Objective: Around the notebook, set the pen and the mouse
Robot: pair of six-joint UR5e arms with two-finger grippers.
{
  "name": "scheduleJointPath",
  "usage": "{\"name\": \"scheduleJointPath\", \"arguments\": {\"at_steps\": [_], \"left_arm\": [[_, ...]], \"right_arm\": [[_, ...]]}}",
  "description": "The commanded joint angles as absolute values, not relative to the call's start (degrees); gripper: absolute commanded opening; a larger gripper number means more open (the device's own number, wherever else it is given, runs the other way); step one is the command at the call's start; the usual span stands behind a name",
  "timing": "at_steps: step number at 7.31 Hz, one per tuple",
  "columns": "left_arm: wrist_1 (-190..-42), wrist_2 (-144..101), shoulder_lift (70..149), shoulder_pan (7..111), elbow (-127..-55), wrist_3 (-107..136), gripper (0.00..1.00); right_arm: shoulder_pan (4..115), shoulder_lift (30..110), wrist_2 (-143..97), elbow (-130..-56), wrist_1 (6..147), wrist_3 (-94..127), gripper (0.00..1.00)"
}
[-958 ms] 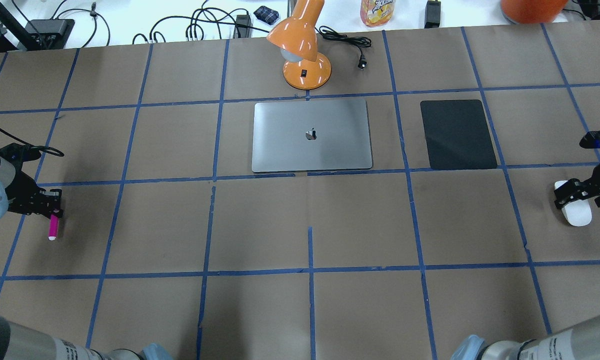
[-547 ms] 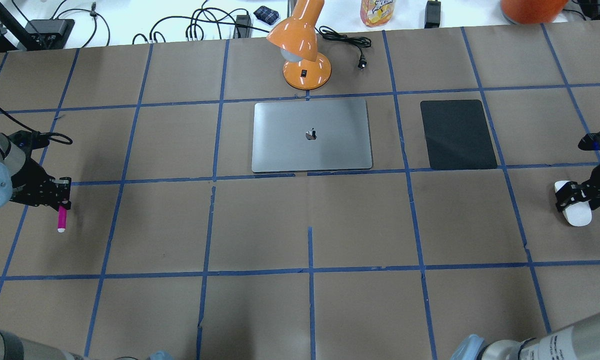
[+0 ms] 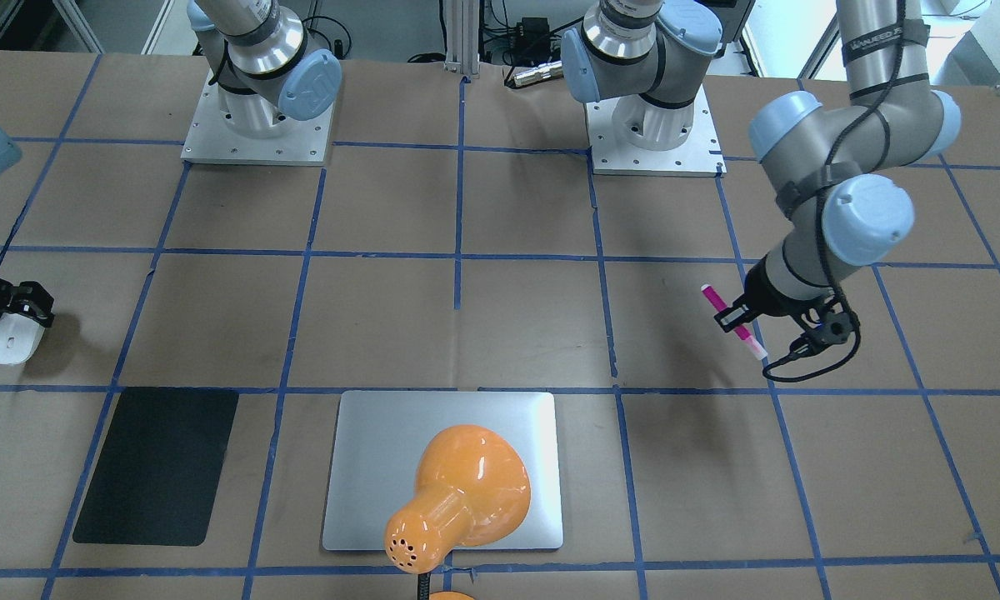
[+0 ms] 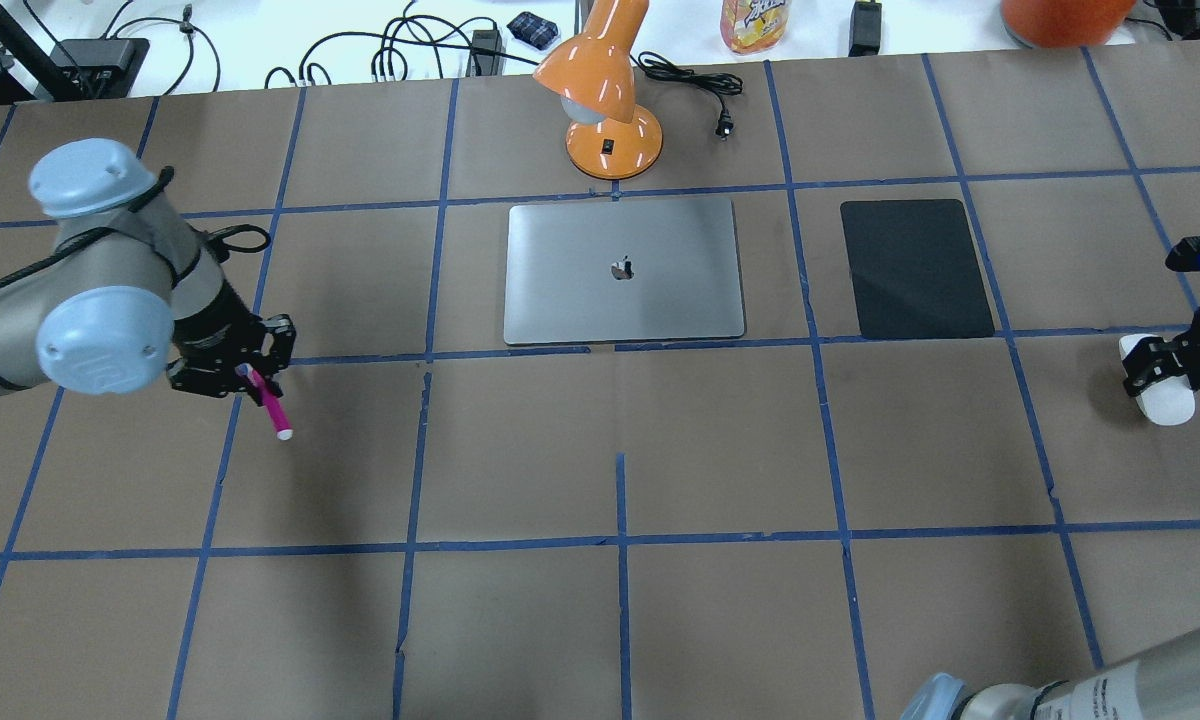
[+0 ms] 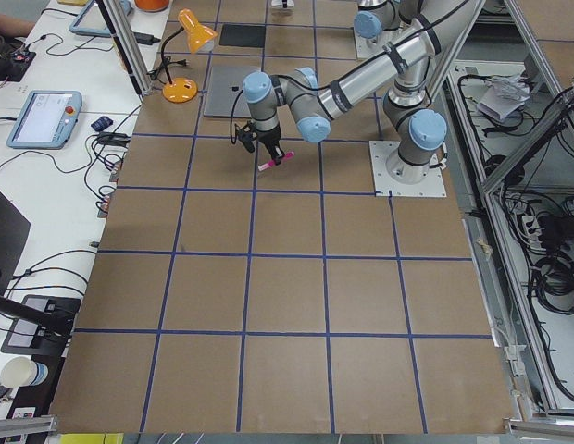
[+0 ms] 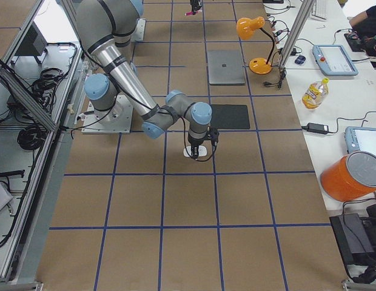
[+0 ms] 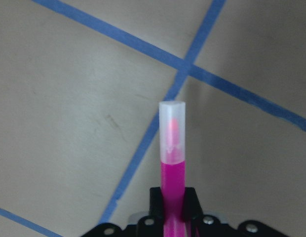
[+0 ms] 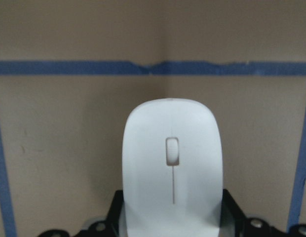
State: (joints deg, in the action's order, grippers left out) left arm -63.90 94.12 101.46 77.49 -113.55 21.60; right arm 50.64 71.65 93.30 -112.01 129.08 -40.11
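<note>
**Left tool** (image 4: 247, 373): fingers clamped on the pen (image 4: 271, 407) near its coloured end. The capped end juts out, slanting away from the robot and to its left. The pen appears to be held clear of the table (image 4: 520, 450).

**Right tool** (image 4: 1152, 366): fingers pressed against the flanks of the mouse (image 4: 1168, 402) at its rear. The mouse's long axis runs straight out from the tool. Whether it clears the table cannot be told.

**Notebook** (image 4: 580, 290): flat at mid-table, long axis across the table. It lies forward and to the right of the left tool, and well apart from the right tool on its left.

**Governing relation**: the left tool is the nearer, with bare table between it and the notebook. A black mat (image 4: 915, 268) lies between the right tool and the notebook.

**View notes**: the left wrist view shows the pen (image 7: 172, 148) centred between the fingers. The right wrist view shows the mouse's (image 8: 172, 168) scroll mark and centre line. In the front-facing view an orange lamp (image 3: 458, 500) covers part of the notebook (image 3: 367, 450); overhead shows it whole.
</note>
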Motion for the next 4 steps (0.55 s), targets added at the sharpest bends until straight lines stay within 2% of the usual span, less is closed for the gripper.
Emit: {"name": "scheduleJointPath", "arguments": {"at_steps": [1, 4], "left_arm": [[-63.2, 92.0, 102.7, 91.5, -113.6, 48.6, 0.00], [-57.5, 86.8, 106.8, 105.7, -112.3, 84.2, 0.00]], "right_arm": [[59.5, 70.1, 90.3, -101.0, 119.9, -32.5, 0.31], [73.4, 60.2, 90.0, -88.7, 119.5, -16.1, 0.31]]}}
